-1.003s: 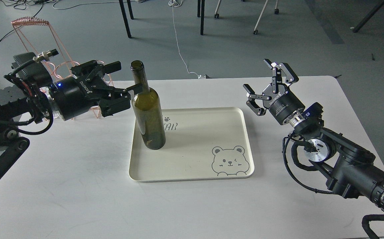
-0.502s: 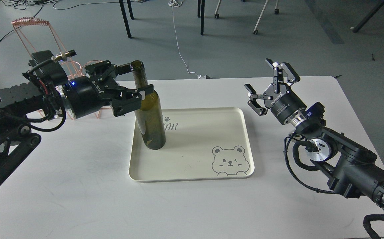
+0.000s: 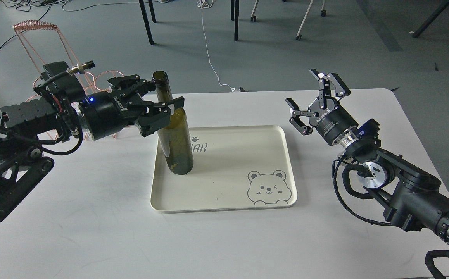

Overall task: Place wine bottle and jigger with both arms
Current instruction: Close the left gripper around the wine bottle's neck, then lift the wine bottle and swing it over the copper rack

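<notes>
The wine bottle (image 3: 176, 143) stands upright on the left part of a cream tray (image 3: 224, 208). It is dark olive-green with a long neck. My left gripper (image 3: 165, 93) is open, with one finger on each side of the bottle's neck and shoulder. The near finger (image 3: 172, 104) lies close against the glass. My right gripper (image 3: 317, 95) is open and empty, held above the table to the right of the tray. The jigger is out of view.
The tray has a bear drawing (image 3: 268, 188) at its front right corner. A copper wire rack (image 3: 34, 29) stands at the table's back left, behind my left arm. The white table (image 3: 92, 232) ends just behind the tray; chair legs stand on the floor beyond.
My left gripper has moved right, from beside the bottle to straddling its neck. The bottle has stayed in place. The right arm has barely moved.
</notes>
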